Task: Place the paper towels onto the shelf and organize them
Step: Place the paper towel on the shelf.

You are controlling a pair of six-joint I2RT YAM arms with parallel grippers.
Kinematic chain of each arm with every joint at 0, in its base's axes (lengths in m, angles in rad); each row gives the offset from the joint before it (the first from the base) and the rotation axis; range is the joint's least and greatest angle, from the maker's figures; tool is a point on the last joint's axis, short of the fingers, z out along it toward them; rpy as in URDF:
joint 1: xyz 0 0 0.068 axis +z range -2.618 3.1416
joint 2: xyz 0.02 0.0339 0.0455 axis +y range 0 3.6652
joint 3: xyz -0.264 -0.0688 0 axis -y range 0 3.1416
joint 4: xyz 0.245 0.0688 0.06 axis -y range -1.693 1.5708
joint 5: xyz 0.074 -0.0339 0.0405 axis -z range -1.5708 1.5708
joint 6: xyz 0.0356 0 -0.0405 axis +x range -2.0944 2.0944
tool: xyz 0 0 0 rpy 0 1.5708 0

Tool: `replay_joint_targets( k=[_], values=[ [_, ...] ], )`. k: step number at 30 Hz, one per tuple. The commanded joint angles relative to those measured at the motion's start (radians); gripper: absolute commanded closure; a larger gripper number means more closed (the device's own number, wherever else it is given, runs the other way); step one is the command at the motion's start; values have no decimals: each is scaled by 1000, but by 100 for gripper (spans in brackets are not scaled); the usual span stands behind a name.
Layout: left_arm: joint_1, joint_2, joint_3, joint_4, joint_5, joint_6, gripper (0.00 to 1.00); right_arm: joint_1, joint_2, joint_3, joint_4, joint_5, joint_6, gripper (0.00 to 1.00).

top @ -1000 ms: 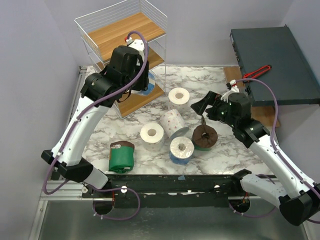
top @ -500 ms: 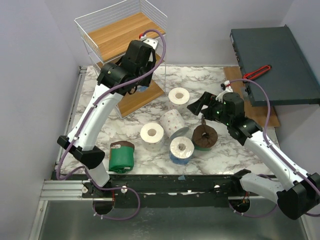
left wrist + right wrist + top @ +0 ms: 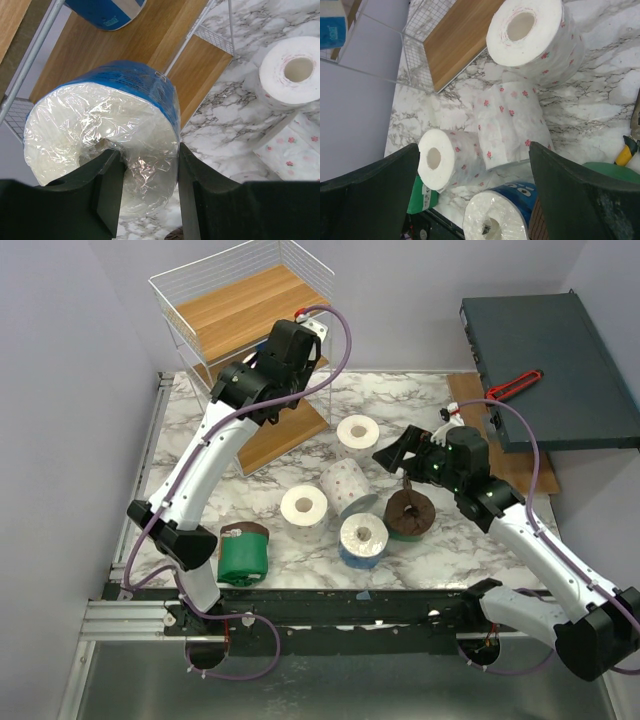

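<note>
My left gripper (image 3: 145, 190) is shut on a blue-wrapped paper towel roll (image 3: 107, 125), held in the air beside the shelf's middle wooden board (image 3: 150, 45). Another blue roll (image 3: 105, 12) lies on that board. From above, the left gripper (image 3: 290, 360) is at the right side of the white wire shelf (image 3: 240, 310). My right gripper (image 3: 395, 455) hangs open above the loose rolls on the table: three pink-speckled white ones (image 3: 530, 35) (image 3: 512, 120) (image 3: 445, 160), a blue-wrapped one (image 3: 505, 215), a green one (image 3: 243, 552) and a brown-ended one (image 3: 408, 512).
A dark grey-green flat box (image 3: 550, 370) sits at the right with red-handled pliers (image 3: 515, 385) on it. Small yellow-handled pliers (image 3: 625, 150) lie next to the brown-ended roll. Walls close in at the left and back.
The left arm has turned its gripper beside the shelf, still holding the blue roll. The right gripper has stayed over the rolls, its jaws a little narrower.
</note>
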Motion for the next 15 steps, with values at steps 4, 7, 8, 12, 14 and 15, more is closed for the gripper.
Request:
replay_joint_targets(
  k=[4, 7, 8, 12, 14, 15],
  values=[
    [19, 19, 58, 51, -101, 65, 78, 5, -17, -15, -8, -33, 0, 7],
    [24, 19, 63, 58, -111, 68, 74, 6, -19, -17, -10, -35, 2, 8],
    [27, 22, 62, 61, -126, 70, 73, 6, -21, -18, -11, -34, 2, 8],
    [40, 25, 61, 68, -135, 70, 73, 6, -27, -19, -14, -33, 3, 8],
    [45, 28, 61, 69, -135, 71, 73, 6, -26, -17, -17, -30, 3, 8],
    [48, 31, 62, 69, -135, 72, 73, 6, -26, -16, -19, -30, 3, 8]
  ],
)
